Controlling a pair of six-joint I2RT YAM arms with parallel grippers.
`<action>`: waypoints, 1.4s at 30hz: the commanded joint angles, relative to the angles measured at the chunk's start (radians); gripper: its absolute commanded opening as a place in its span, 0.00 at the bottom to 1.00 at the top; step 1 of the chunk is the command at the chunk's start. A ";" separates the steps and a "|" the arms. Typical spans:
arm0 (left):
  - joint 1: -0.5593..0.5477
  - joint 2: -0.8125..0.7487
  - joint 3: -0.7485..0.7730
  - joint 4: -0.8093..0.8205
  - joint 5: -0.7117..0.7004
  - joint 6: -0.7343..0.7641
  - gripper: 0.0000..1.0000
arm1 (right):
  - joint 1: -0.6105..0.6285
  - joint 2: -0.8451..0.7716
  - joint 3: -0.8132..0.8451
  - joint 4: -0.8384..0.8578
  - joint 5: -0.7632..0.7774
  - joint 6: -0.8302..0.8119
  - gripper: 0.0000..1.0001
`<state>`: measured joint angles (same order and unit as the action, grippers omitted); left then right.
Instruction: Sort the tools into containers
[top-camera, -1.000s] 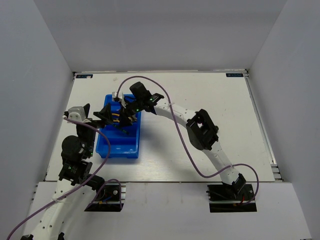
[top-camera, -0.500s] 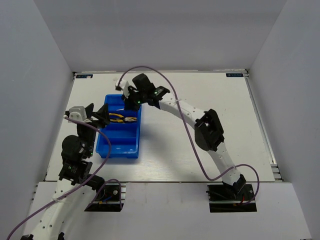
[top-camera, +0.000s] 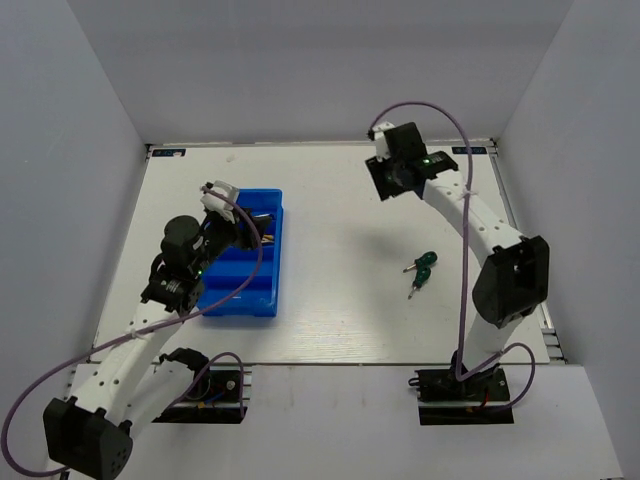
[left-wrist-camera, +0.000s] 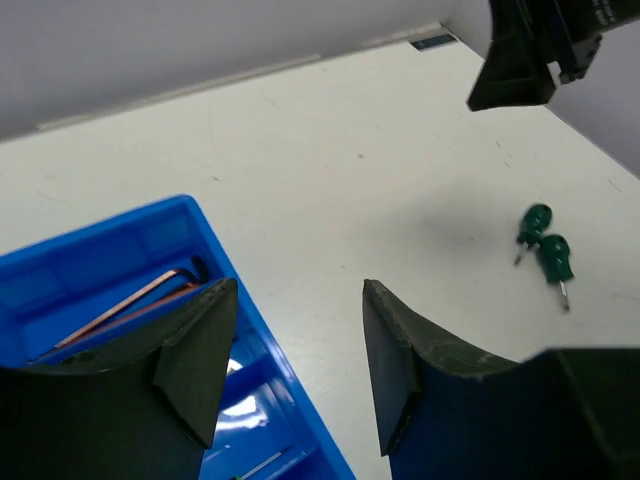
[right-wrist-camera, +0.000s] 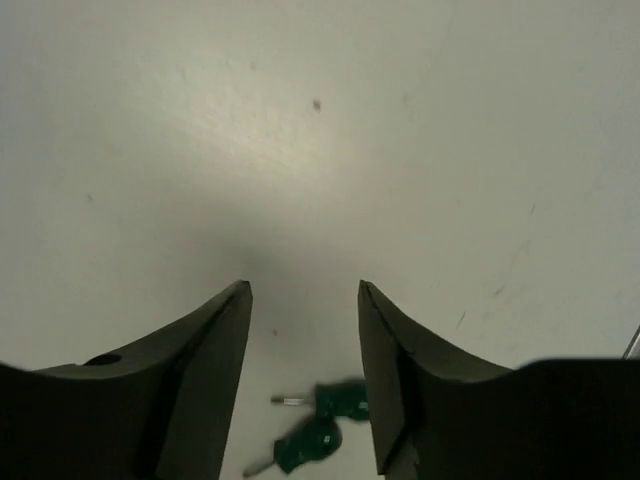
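Observation:
The blue bin (top-camera: 245, 296) lies on the left half of the table. My left gripper (top-camera: 243, 228) hovers over its far end and hides most of what is inside. In the left wrist view the gripper (left-wrist-camera: 297, 290) is open and empty above the bin's right rim (left-wrist-camera: 262, 342), and thin hex keys (left-wrist-camera: 125, 308) lie in a far compartment. Two small green screwdrivers (top-camera: 421, 270) lie side by side on the table's right half. My right gripper (top-camera: 392, 183) hangs open near the far edge, well beyond them. The right wrist view shows the screwdrivers (right-wrist-camera: 320, 422) between and below the open, empty gripper (right-wrist-camera: 305, 288).
White walls enclose the table on three sides. Purple cables loop from both arms, the right one (top-camera: 462, 250) running down along the arm. Bare white table (top-camera: 340, 230) separates the bin from the screwdrivers.
My right arm has swung from above the bin to the table's far right. The left arm has shifted over the bin. Two green screwdrivers now lie on the table where none showed before.

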<state>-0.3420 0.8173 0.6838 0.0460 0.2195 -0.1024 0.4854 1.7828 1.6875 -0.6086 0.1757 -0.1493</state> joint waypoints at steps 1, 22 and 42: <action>0.003 0.006 0.046 -0.032 0.135 0.001 0.64 | -0.051 -0.112 -0.124 -0.193 -0.038 0.109 0.51; -0.144 0.589 0.405 -0.233 0.348 0.033 0.41 | -0.283 -0.516 -0.594 -0.135 -0.127 0.199 0.66; -0.649 1.453 1.221 -0.239 0.025 0.066 0.54 | -0.754 -0.622 -0.761 0.021 -0.142 0.390 0.03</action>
<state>-0.9619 2.2871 1.8446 -0.2485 0.3397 0.0036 -0.2432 1.2049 0.9329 -0.6247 0.1131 0.2119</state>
